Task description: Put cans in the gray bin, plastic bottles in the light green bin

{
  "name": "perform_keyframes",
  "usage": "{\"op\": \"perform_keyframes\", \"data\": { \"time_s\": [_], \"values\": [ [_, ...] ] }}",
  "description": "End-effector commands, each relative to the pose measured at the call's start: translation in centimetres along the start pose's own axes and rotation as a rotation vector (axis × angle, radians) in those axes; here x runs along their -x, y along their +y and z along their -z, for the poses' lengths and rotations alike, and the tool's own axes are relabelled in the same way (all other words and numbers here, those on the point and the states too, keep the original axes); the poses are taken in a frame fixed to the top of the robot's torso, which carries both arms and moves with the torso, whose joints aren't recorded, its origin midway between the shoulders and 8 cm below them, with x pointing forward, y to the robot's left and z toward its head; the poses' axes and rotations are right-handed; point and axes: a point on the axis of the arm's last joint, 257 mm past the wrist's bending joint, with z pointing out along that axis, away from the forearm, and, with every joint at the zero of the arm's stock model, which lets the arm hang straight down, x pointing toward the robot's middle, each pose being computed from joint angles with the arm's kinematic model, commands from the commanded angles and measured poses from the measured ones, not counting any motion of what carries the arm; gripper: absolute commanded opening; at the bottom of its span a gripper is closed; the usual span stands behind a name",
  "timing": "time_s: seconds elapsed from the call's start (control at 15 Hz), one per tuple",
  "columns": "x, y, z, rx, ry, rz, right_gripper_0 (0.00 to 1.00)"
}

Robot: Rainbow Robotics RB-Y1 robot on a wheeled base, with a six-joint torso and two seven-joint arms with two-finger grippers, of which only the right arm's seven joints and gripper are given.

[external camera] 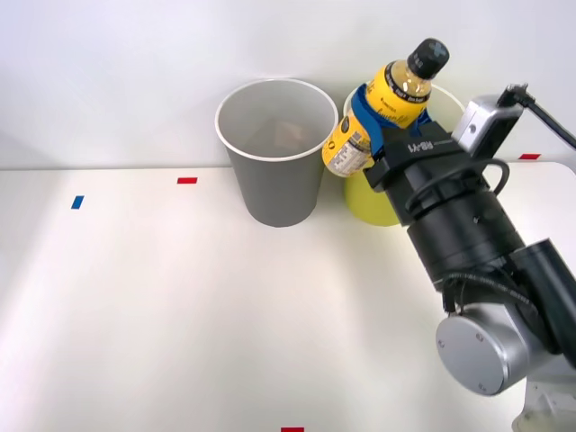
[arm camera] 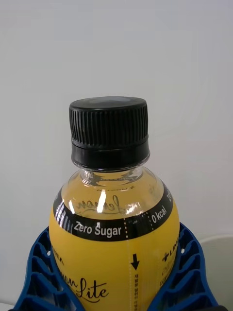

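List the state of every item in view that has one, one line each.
yellow bottle: capped, tilted, held off the table above the light green bin.
right gripper: jaws shut on the yellow bottle's body.
gray bin: upright on the table, something pale inside that I cannot identify.
light green bin: upright beside the gray bin, its inside mostly hidden by the gripper and bottle.

Glossy clear plastic bottle [arm camera: 114, 243], ribbed matt black cap [arm camera: 108, 129].
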Motion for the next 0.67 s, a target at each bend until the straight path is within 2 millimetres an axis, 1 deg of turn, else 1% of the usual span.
{"op": "perform_keyframes", "data": {
  "time_s": [0.07,0.2,0.27,0.47,0.67],
  "values": [
    [2.4,-2.5,-2.5,-0.035,0.017,0.011,0.00],
    [2.9,-3.5,-3.7,-0.044,0.031,-0.010,0.00],
    [2.8,-4.1,-4.6,-0.044,0.032,-0.027,0.00],
    [2.3,-6.4,-7.1,-0.076,0.037,0.002,0.00],
    [1.6,-8.6,-9.1,-0.107,0.056,0.026,0.00]
  ]
}}
